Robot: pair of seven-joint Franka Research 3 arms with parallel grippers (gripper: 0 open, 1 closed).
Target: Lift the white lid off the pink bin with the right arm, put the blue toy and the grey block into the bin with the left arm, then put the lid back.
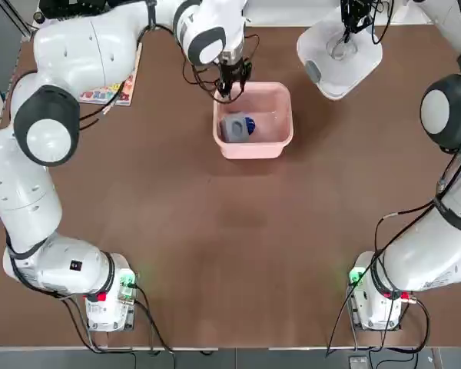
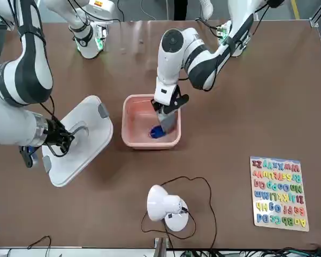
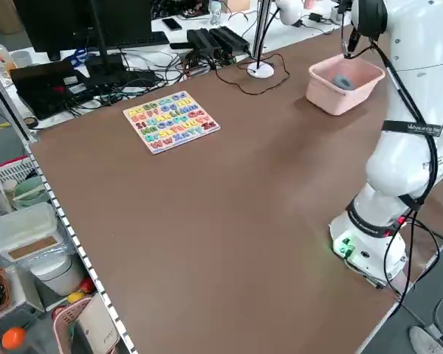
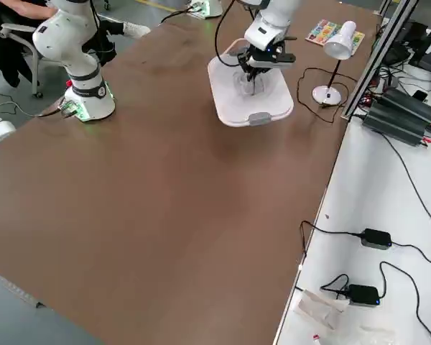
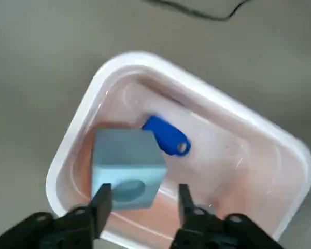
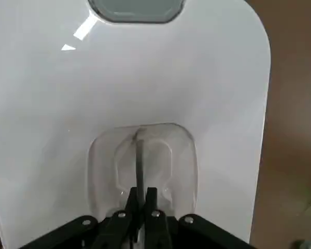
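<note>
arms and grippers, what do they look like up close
Both are glossy white jointed arms with grey joint caps and loose black cables along them. The left arm ends in a dark left gripper with slim black fingers; the right arm ends in a dark right gripper with small silver screws. Each base shows a green light, and the left-side view shows dark lettering on a link.

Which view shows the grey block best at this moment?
The left wrist view: the grey block shows large and clear inside the pink bin, beside the blue toy, between the open left gripper fingers. Top and front views show it small, partly hidden; left side view only a grey speck; right-side views show nothing.
</note>
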